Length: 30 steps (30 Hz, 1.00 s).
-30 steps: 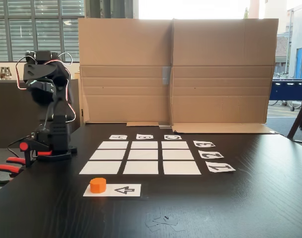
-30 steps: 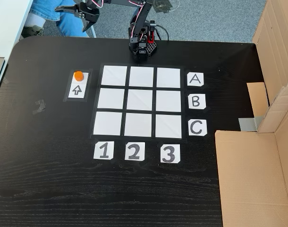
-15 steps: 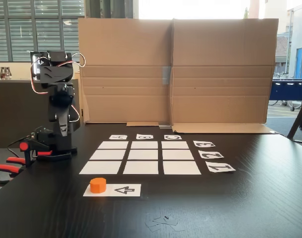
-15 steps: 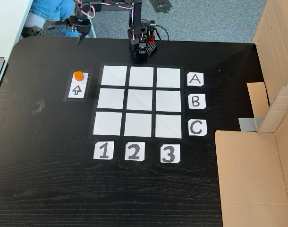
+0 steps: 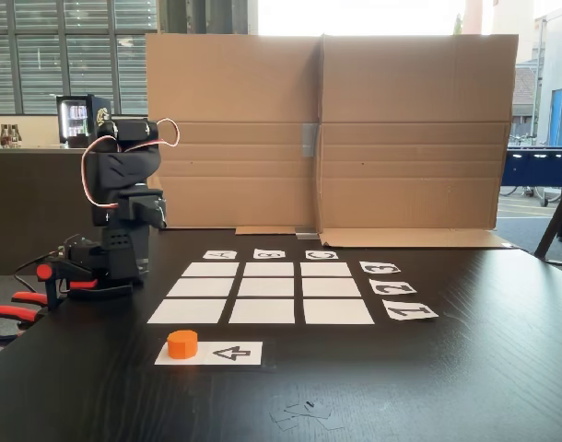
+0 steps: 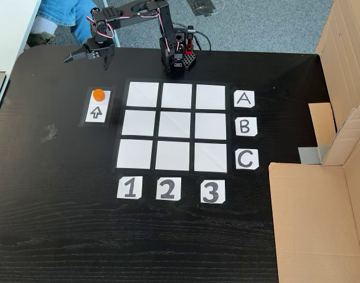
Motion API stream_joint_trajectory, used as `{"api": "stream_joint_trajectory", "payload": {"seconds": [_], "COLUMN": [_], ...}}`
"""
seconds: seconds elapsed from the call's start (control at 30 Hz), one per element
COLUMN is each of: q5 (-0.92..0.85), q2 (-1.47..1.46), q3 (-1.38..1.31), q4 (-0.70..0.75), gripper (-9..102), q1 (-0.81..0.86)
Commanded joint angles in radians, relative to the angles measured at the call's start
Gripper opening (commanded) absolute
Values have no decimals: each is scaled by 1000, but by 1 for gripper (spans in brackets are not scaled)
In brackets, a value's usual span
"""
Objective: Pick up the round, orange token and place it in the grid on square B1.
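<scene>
The orange token [image 6: 98,94] [image 5: 181,343] stands on the end of a white strip with a black arrow [image 6: 96,112]. The grid [image 6: 177,125] [image 5: 263,287] of nine white cells lies beside it. Square B1 [image 6: 138,122] [image 5: 262,311] is bare; it is the middle cell of the row nearest the strip. In the top-down fixed view my gripper [image 6: 85,61] hangs open over the table's far edge, a short way beyond the token, with nothing between its fingers. In the front fixed view the gripper [image 5: 135,214] points toward the camera, at the far left.
The arm's base [image 6: 179,59] is clamped at the table's edge with orange clamps [image 5: 23,304]. A cardboard wall [image 5: 327,129] runs along one side. Paper labels A B C [image 6: 245,125] and 1 2 3 [image 6: 167,188] border the grid. A tape scrap [image 6: 49,133] lies near the strip. A person's legs [image 6: 62,15] are beyond the table.
The arm has folded down and swung toward the token's side. The gripper has dropped from high beyond the table edge to just over it, staying open.
</scene>
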Motion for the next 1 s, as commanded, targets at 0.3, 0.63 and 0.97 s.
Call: {"api": "stream_joint_trajectory", "payload": {"seconds": [0.3,0.63,0.97], "q5": [-75,-127,-163], "q2": [-175,-256,-370], "q3": [-152,-175,-295], "q4": [8,6,6], "gripper": [77,77,77], "q1": [-29,-32,-55]}}
